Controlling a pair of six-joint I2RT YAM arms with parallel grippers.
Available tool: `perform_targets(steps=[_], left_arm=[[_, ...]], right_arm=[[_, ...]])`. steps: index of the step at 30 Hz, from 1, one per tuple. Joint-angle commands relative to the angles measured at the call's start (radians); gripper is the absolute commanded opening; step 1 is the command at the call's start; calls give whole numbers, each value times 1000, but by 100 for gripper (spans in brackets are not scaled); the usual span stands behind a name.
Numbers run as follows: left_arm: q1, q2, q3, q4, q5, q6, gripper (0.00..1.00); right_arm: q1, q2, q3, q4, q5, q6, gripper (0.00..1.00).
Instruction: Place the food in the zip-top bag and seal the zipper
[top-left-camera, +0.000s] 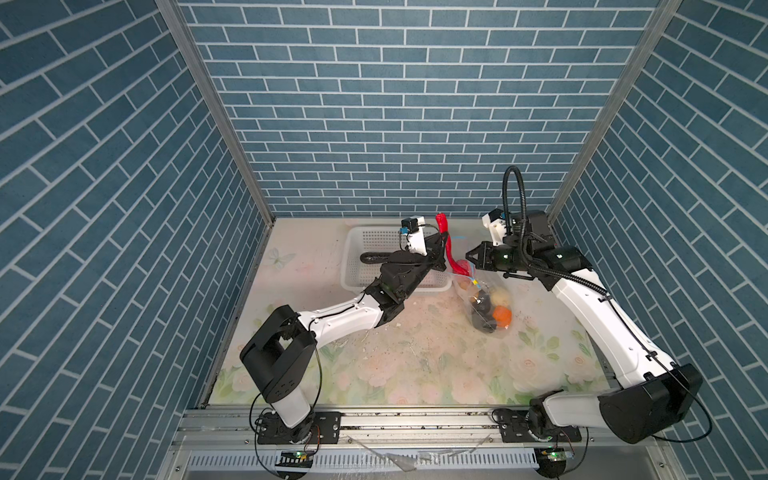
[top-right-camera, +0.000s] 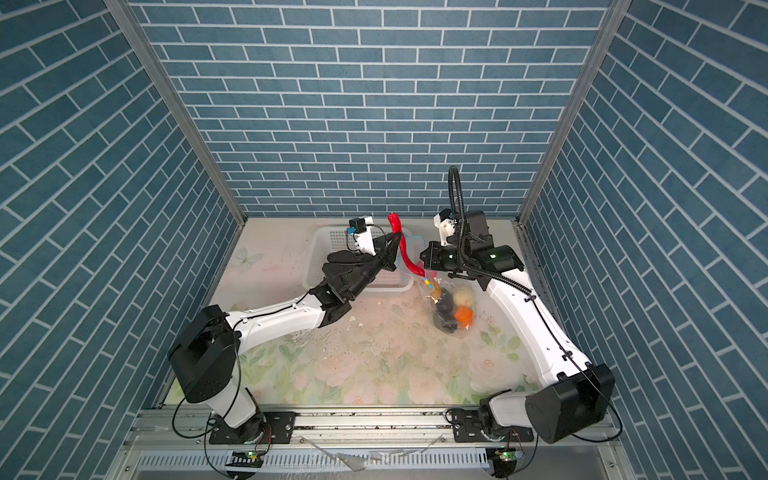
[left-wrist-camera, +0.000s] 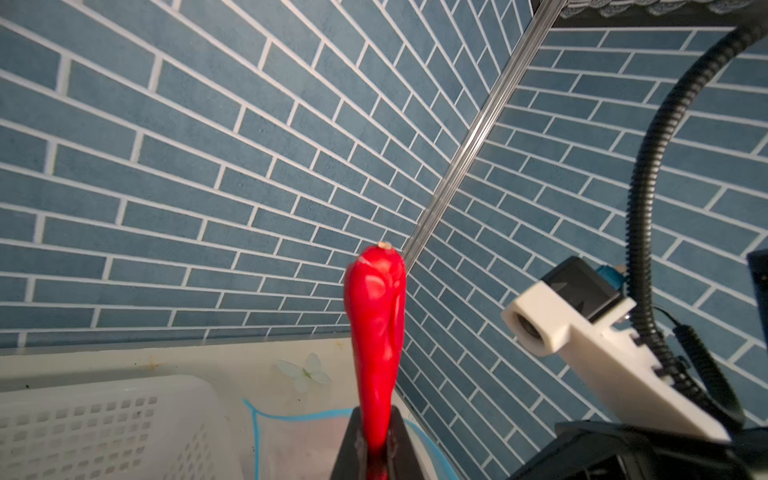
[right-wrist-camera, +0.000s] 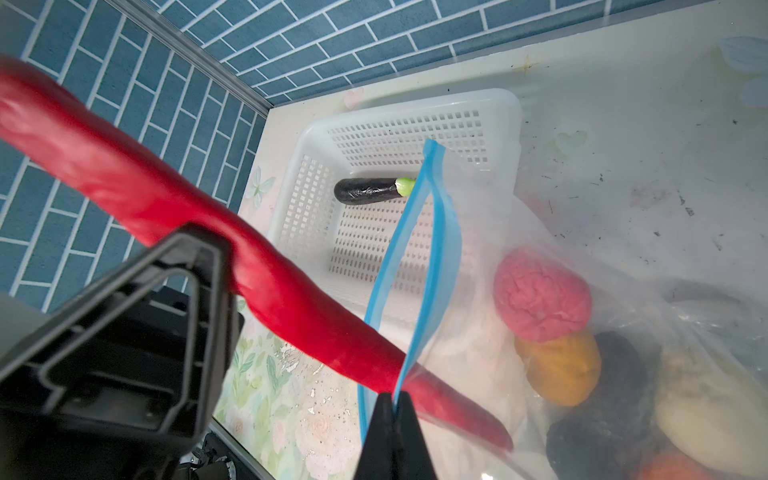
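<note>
Left end effector (left-wrist-camera: 374, 446) clamps the red chilli (left-wrist-camera: 376, 324); right end effector (right-wrist-camera: 392, 403) pinches the zipper (right-wrist-camera: 451, 241); the red chilli should go deeper, tip-first, into the zip-top bag (right-wrist-camera: 478, 332) before release.

Glossy, waxy-smooth skin on the red chilli (left-wrist-camera: 374, 332). Thin, clear, crinkly plastic film for the zip-top bag (right-wrist-camera: 623, 291), smoother blue plastic along the zipper (right-wrist-camera: 434, 249). Matt, crumpled surface on the pink piece (right-wrist-camera: 540, 299), perhaps foam, hazy behind the film. Stiff white perforated plastic for the basket (right-wrist-camera: 415, 112). Matt black moulded plastic on the right gripper (right-wrist-camera: 392, 405). Scuffed, faintly shiny printed sheet over the table (top-left-camera: 395, 365).
</note>
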Motion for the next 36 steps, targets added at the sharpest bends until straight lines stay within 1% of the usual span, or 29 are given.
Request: perform_targets(steps=[1,23,29,36], left_arm=[[-16,10,-6,55,3,20,0],[-62,66,-47,109,1,29,0],[-86,83,-45,114,3,71,0],[-99,105,-48,124,4,92,0]], right_arm=[[-3,-25,58,-6,-1,-4,0],[-3,-22,83,-18,4,-12,0],[-3,-25,79,-19,7,-9,0],[-3,-31,77,-16,13,-12,0]])
